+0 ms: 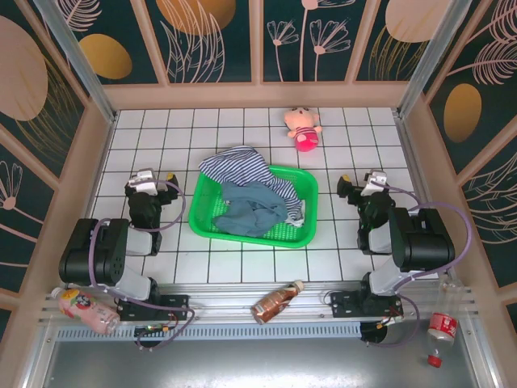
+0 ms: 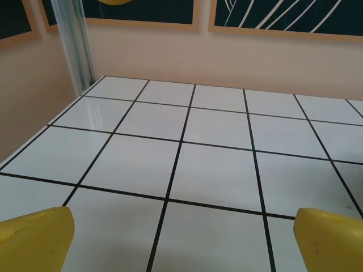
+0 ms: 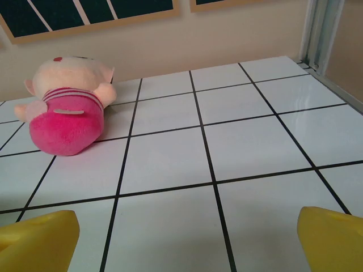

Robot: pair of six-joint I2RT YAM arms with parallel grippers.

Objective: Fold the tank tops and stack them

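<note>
Two tank tops lie crumpled at the green basket (image 1: 300,233) in the middle of the tiled table. The navy-and-white striped one (image 1: 239,165) hangs over the basket's back left rim. Inside the basket lies the dusty teal-blue one (image 1: 255,208), bunched up. My left gripper (image 1: 155,177) is held above the tiles to the left of the basket. In the left wrist view that gripper (image 2: 184,238) is open, yellow fingertips (image 2: 39,233) wide apart over bare tiles. My right gripper (image 1: 358,181) sits right of the basket and is open (image 3: 187,241), with nothing between its fingers.
A pink plush doll (image 1: 303,129) lies at the back, also ahead and left of my right gripper (image 3: 65,113). On the near rail lie a pink-labelled bottle (image 1: 85,309), a brown bottle (image 1: 276,301) and a clear bottle (image 1: 442,327). Walls close the table on three sides.
</note>
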